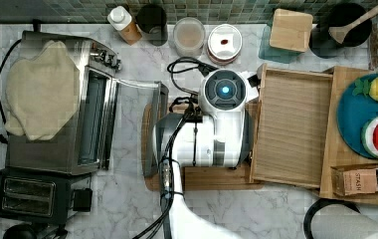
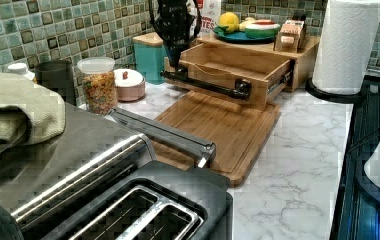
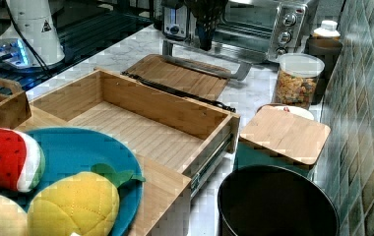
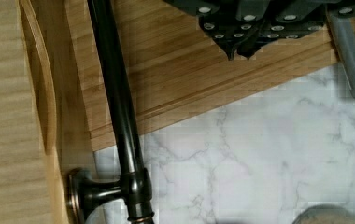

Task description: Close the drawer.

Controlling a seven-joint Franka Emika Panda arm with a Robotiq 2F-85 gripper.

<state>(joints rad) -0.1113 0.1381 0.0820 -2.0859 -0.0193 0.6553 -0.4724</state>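
The drawer [image 3: 145, 130] stands open, seemingly bare inside, pincer [image 4: 241, 49] alongside.

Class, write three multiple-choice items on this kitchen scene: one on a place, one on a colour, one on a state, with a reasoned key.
1. In the top view, the cutting board lies
A) on the toaster oven
B) on the counter beside the drawer's front
C) inside the drawer

2. The plate under the toy fruit is
A) blue
B) white
C) red

3. The drawer is
A) shut
B) removed
C) pulled open

Key: B, it lies on the marble beside the drawer's front; A, its blue rim surrounds the fruit; C, its empty inside shows, with the handle forward.
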